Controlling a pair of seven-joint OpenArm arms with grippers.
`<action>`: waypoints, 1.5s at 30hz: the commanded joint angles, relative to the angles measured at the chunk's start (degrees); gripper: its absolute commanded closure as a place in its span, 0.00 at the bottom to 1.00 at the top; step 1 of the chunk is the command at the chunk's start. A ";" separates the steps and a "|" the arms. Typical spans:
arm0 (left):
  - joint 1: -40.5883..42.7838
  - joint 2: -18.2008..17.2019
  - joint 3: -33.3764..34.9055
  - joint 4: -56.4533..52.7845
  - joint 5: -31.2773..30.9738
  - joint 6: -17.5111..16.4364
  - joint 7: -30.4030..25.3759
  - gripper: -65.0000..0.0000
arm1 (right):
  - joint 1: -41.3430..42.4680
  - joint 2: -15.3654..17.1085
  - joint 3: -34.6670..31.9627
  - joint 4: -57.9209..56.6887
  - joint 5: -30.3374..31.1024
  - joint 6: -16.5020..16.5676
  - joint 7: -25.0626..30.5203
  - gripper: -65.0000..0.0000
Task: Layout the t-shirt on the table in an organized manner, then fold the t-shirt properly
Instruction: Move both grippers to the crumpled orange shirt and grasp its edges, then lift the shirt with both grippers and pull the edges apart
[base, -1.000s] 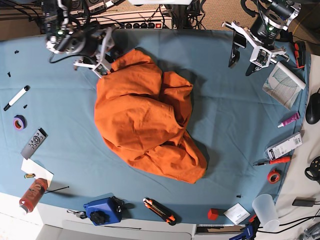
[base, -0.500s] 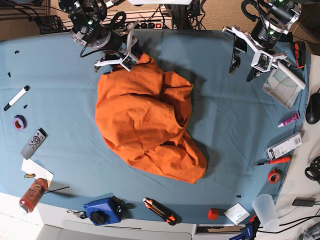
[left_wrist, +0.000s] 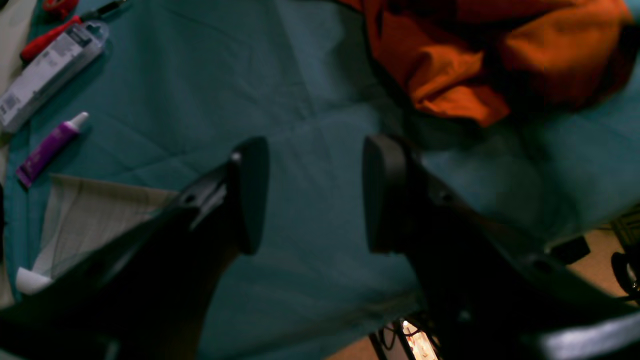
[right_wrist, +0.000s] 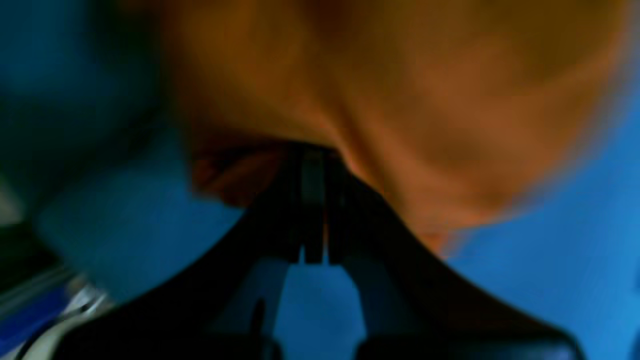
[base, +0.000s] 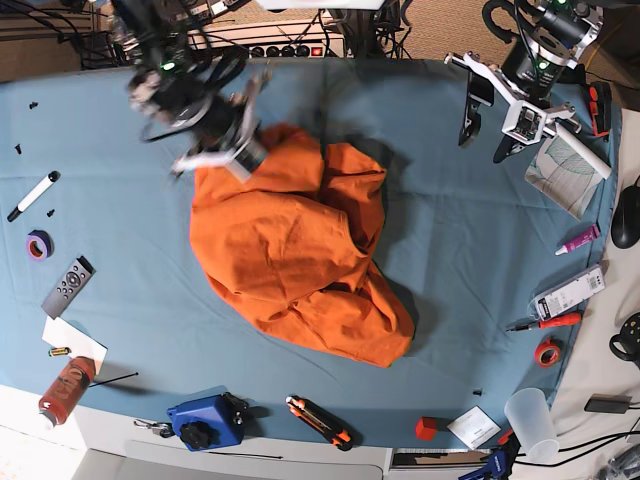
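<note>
Orange t-shirt (base: 295, 250) heaped mid-table (base: 450, 240), crumpled, sleeves and hem not told apart. Soft, light, limp by the look of it; likely to sag and drag rather than slide as one piece, so best taken at a hem edge or corner, not the bulk. Right gripper (base: 232, 150) at the heap's far-left edge, blurred in the base view; in the wrist view jaws clenched with a fold of orange cloth (right_wrist: 350, 125) pinched at the tips. Left gripper (base: 508, 112) hovering over bare table at the far right corner, fingers (left_wrist: 250, 195) part open, nothing between them, well apart from the shirt. Bare cloth all round the heap, widest between shirt and left gripper. Clutter along the rims only: marker (base: 33, 195), tape roll (base: 39, 244), remote (base: 68, 286), blue box (base: 206, 421), cup (base: 530, 420), purple tube (base: 579, 239).
</note>
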 joint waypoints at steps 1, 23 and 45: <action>0.20 -0.31 -0.15 0.92 -0.66 -0.02 -1.29 0.53 | 0.22 0.50 2.67 2.95 0.55 -0.20 1.49 1.00; -9.35 -0.07 25.49 -4.74 4.70 11.61 -1.07 0.53 | -5.70 -3.17 33.46 4.44 7.37 -0.22 -0.98 1.00; -25.07 0.00 33.62 -24.20 4.57 19.34 7.78 0.53 | -5.68 -3.48 33.46 0.57 7.02 -0.13 -1.20 1.00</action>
